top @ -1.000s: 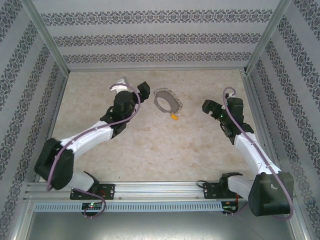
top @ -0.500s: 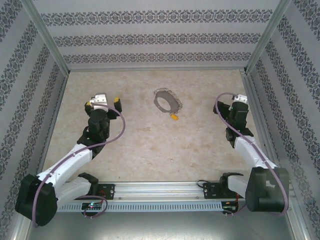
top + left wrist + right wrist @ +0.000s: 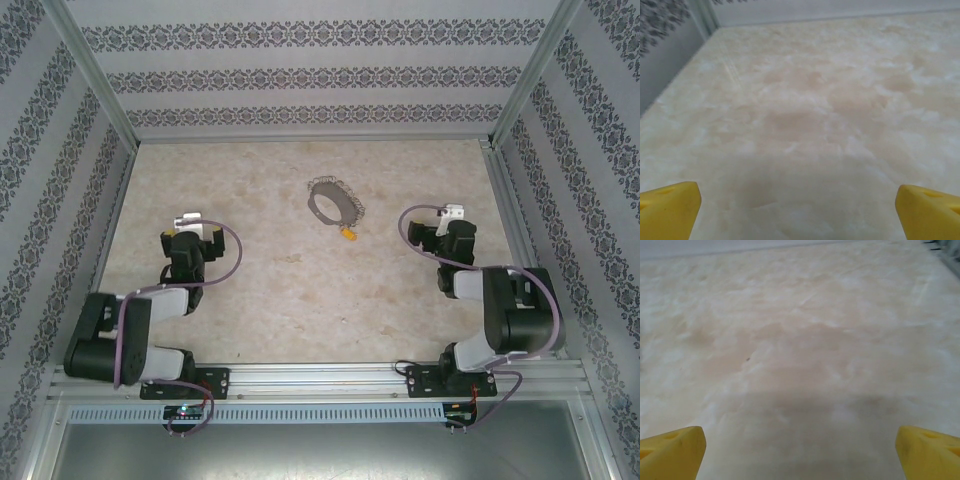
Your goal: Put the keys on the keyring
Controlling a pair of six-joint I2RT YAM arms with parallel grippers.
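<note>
The keyring (image 3: 335, 203), a broad grey piece with an oval hole and a curly edge, lies flat on the table's far middle. The keys, one small piece with a yellow-orange head (image 3: 349, 235), lie on the table just off the ring's near right edge. My left gripper (image 3: 798, 200) is open over bare tabletop, its yellow fingers (image 3: 670, 210) wide apart with nothing between them. My right gripper (image 3: 800, 440) is likewise open and empty, its fingers (image 3: 930, 450) at the frame corners. Both arms are folded back, the left wrist (image 3: 188, 240) and right wrist (image 3: 452, 235) well short of the ring.
The table is a pale marbled surface (image 3: 300, 290) enclosed by patterned walls (image 3: 320, 80) at the back and sides. A metal rail (image 3: 320, 380) runs along the near edge by the arm bases. The left wall's foot (image 3: 700, 20) shows in the left wrist view.
The left arm has drawn back from beside the keyring toward its base, the right gripper has come lower, and both arms have folded up. The keyring and the yellow-headed key have stayed where they were.
</note>
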